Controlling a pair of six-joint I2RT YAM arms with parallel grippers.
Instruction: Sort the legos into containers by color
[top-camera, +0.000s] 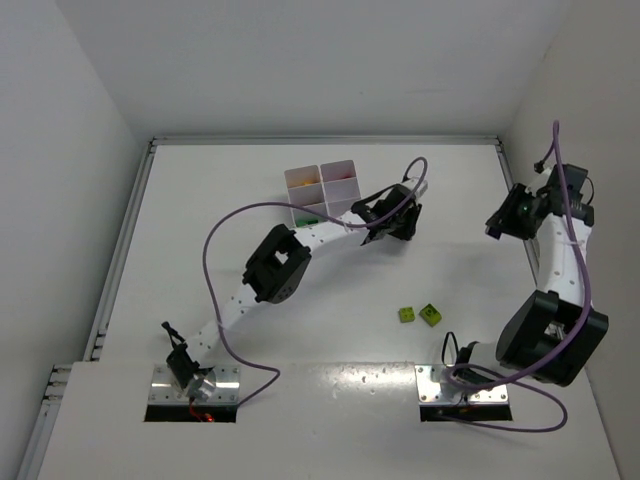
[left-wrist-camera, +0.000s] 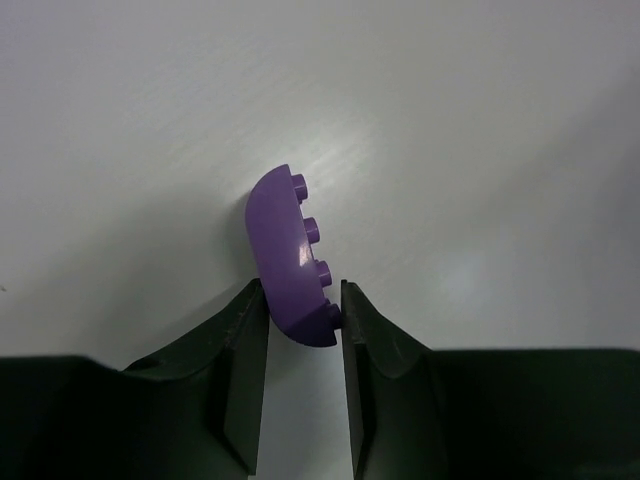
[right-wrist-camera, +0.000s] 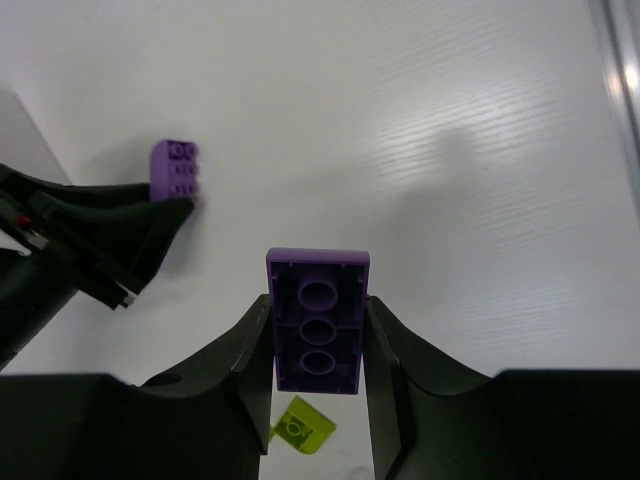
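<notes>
Left pincer (left-wrist-camera: 303, 297) clamps one curved purple brick (left-wrist-camera: 288, 245), right pincer (right-wrist-camera: 318, 303) one purple plate (right-wrist-camera: 318, 345), long axes pointing forward; two lime bricks (top-camera: 407, 314) (top-camera: 431, 315) lie loose.

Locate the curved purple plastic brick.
The curved purple plastic brick is pinched in the left gripper, at the centre of the left wrist view. In the top view, that gripper sits just right of the white six-compartment plastic tray.

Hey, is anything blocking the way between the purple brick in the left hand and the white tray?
Nothing visible does. The left hand grips the purple brick just right of the white tray, and the top view shows no object between them.
</notes>
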